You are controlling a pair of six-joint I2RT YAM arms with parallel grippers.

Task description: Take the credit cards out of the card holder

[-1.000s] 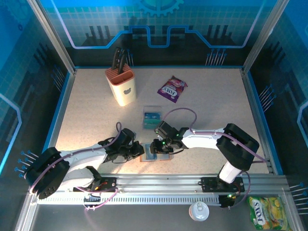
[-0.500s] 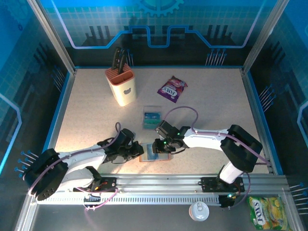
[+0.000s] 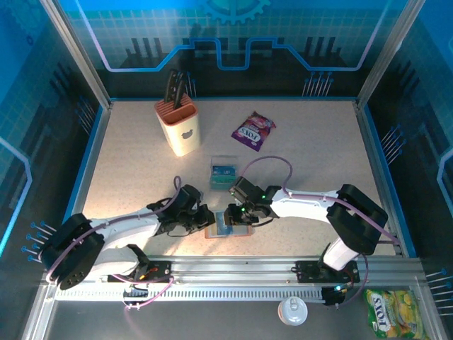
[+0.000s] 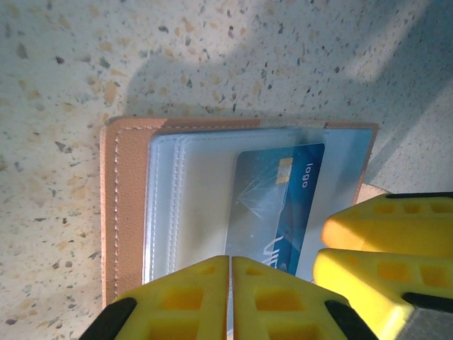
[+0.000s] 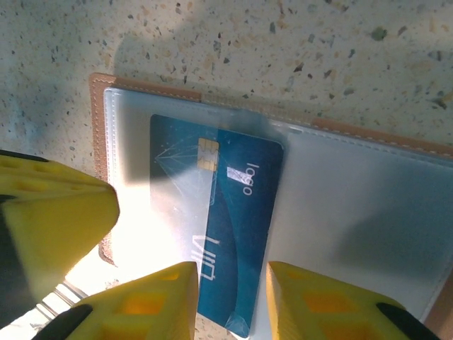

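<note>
Near the tabletop's front edge, the clenched left pincer [image 4: 231, 297] pins the open card holder [image 5: 127, 95]; the right pincer [image 5: 230, 301] is partly open over 1 blue credit card [image 5: 226, 212], ready to slide it out.

Tan card holder [image 4: 124, 212] lying open flat near tabletop's front edge; blue card [image 5: 226, 212] half out of clear sleeve.

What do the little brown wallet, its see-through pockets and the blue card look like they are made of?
The card holder looks like tan leather, matte, with stitched edges. Its sleeves seem to be clear soft plastic, glossy with glare. The blue card appears to be stiff glossy plastic with a chip and printed lettering.
</note>
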